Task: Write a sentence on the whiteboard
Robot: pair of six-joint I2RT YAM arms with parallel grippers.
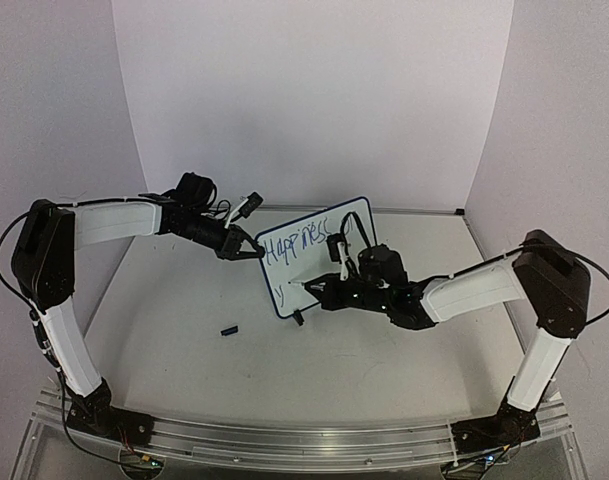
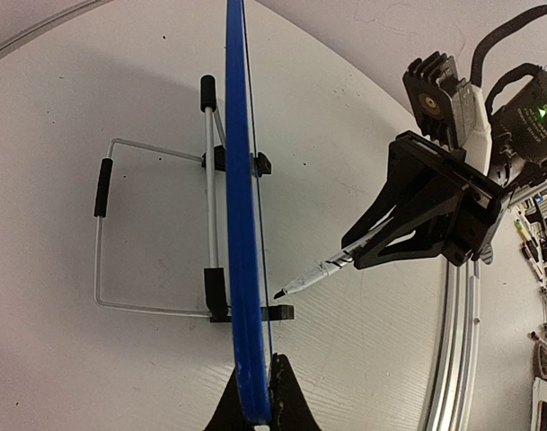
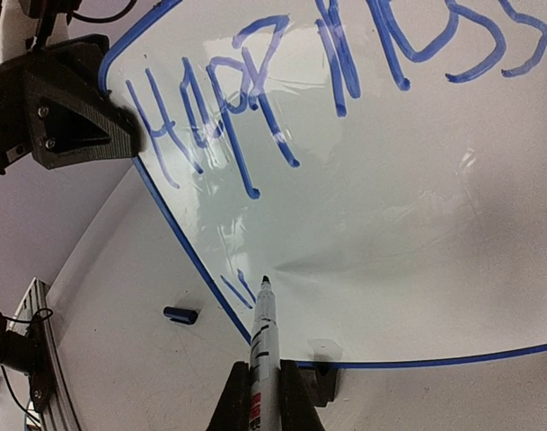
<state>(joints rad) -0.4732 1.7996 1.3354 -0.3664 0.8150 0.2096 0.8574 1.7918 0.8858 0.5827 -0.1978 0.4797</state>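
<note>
The whiteboard [image 1: 319, 255] stands upright on a wire easel in mid-table. The sentence [image 1: 299, 240] reads "Happiness" on the top line, with two short strokes of a new letter [image 3: 240, 289] at the lower left. My left gripper [image 1: 252, 246] is shut on the board's left edge [image 2: 246, 359]. My right gripper [image 1: 336, 291] is shut on a white marker pen [image 3: 264, 346]. The pen's tip [image 3: 265, 281] is at or just off the board, right of the two strokes. It also shows in the left wrist view [image 2: 316, 275].
The marker's dark-blue cap [image 1: 229, 329] lies on the table left of the board's front, also in the right wrist view [image 3: 180, 314]. The wire easel frame [image 2: 107, 233] extends behind the board. Aluminium rail [image 1: 304, 440] runs along the near edge.
</note>
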